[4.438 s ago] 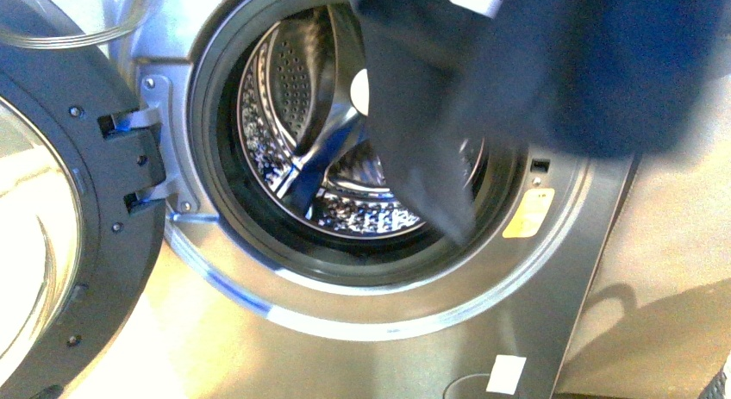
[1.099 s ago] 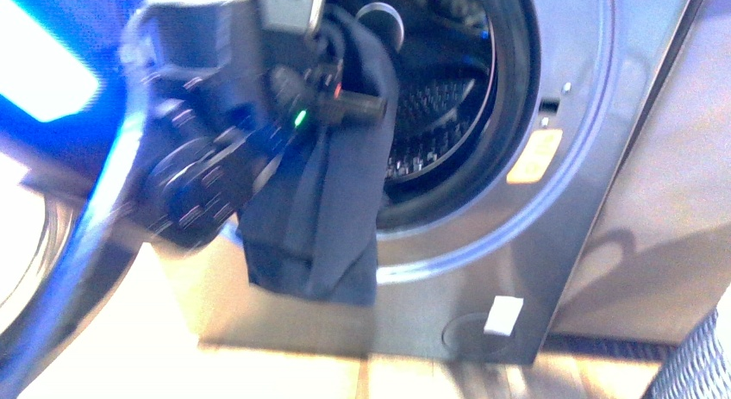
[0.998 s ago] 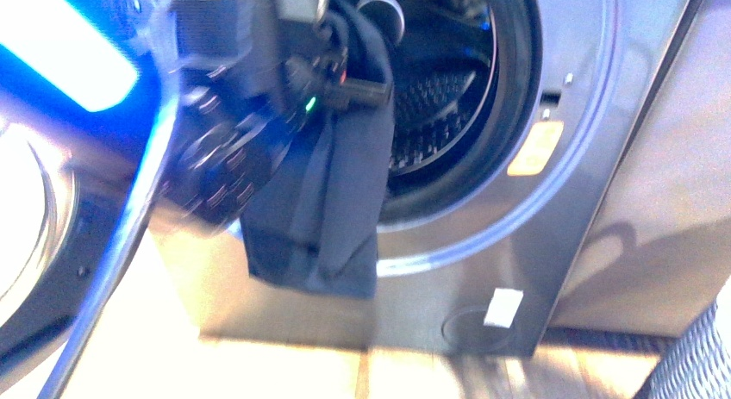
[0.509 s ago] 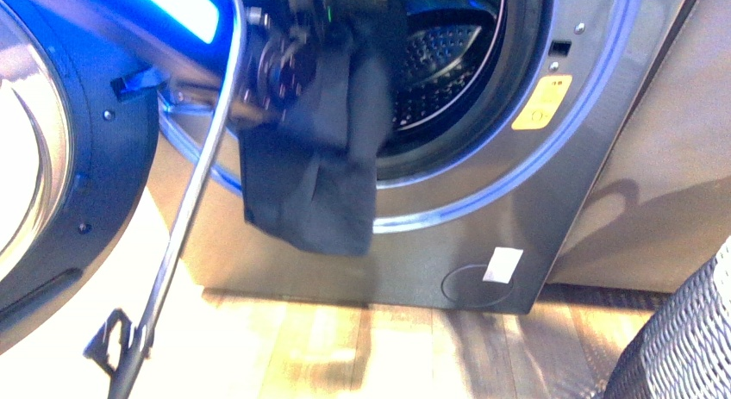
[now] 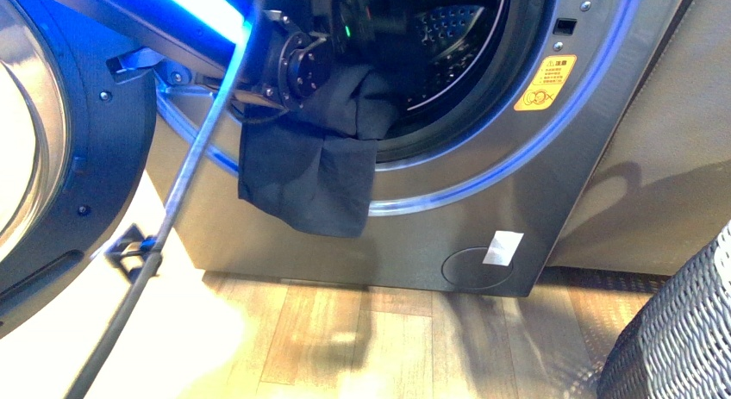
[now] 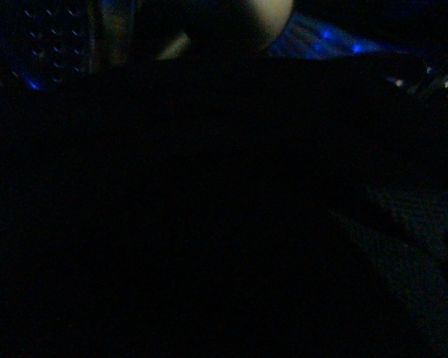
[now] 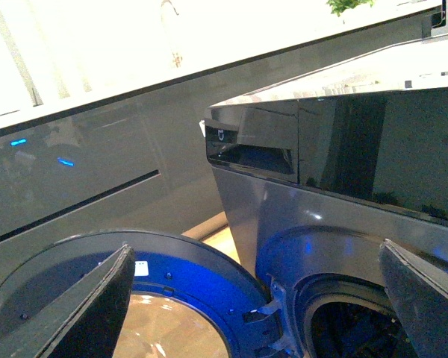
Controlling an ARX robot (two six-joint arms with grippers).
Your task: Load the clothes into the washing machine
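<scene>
clothes (image 5: 303, 175) drape over washing machine (image 5: 448, 222) rim; right fingers (image 7: 97, 313) wide, empty; left fingers unclear.

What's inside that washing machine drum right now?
Perforated steel drum wall shows, and the robot's left arm reaches in. The dark clothes drape over the rim, mostly hanging outside. The arm and clothes hide the rest.

I can read nothing: the yellow sticker (image 5: 545, 83) on the washing machine (image 5: 414, 244) front shows a warning triangle, its print and the lower white label (image 5: 502, 248) illegible.
</scene>
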